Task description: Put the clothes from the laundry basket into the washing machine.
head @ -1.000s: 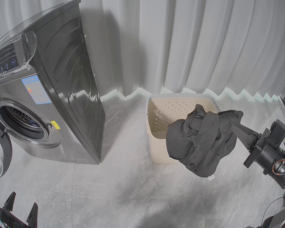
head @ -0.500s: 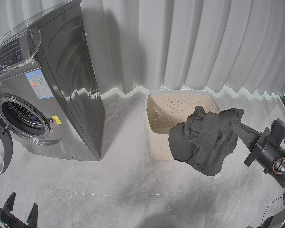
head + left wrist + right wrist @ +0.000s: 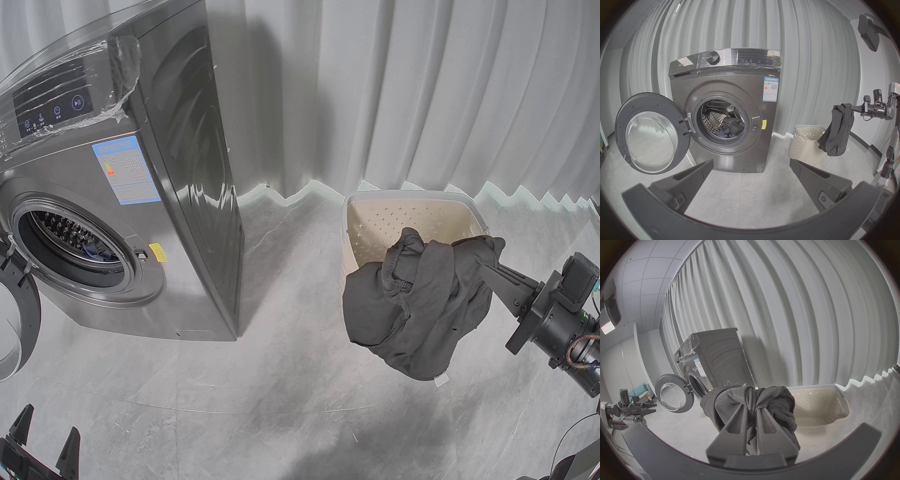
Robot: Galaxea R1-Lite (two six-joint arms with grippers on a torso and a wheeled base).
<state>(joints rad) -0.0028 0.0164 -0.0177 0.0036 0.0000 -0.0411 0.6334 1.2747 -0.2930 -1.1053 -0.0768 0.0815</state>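
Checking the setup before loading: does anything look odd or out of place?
Only on the washing machine: clear protective film covers its control panel, crinkled and peeling at one corner. The dark garment hangs cleanly from the right end effector; nothing spilled.

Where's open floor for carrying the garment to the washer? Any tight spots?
Free: floor between washer and basket, plus the wide strip in front of both, up to the left gripper. Tight: open door juts out beside the drum mouth, clothes lie inside, and the garment in the right gripper hangs beside the basket.
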